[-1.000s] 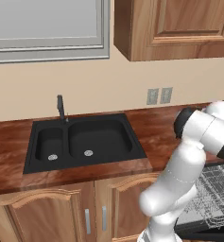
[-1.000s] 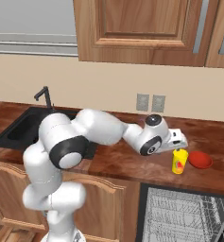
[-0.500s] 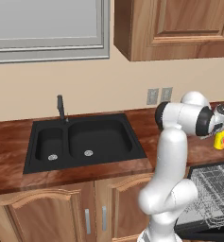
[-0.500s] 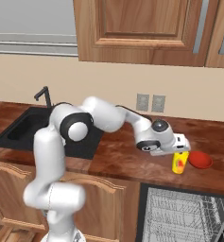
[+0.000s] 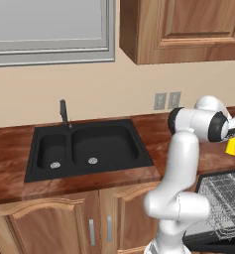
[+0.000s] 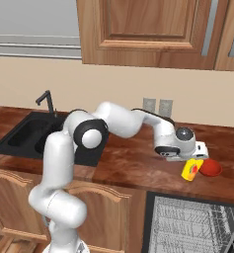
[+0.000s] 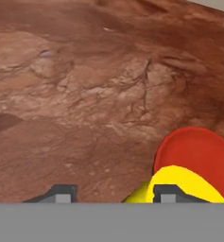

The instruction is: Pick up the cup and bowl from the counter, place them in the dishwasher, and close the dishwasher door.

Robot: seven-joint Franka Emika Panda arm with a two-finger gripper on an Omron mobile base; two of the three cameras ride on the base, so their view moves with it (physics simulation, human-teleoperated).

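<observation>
End effector [image 6: 197, 154] at right of right base view, fingers wide open at tilted cup [image 6: 191, 169] on worktop [image 6: 133, 163]; cup not gripped. Bowl [image 6: 210, 167] just beyond, right of cup.

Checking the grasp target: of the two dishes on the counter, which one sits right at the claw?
The yellow cup, leaning just below the claw. The low red bowl sits just past it, farther from the arm.
</observation>
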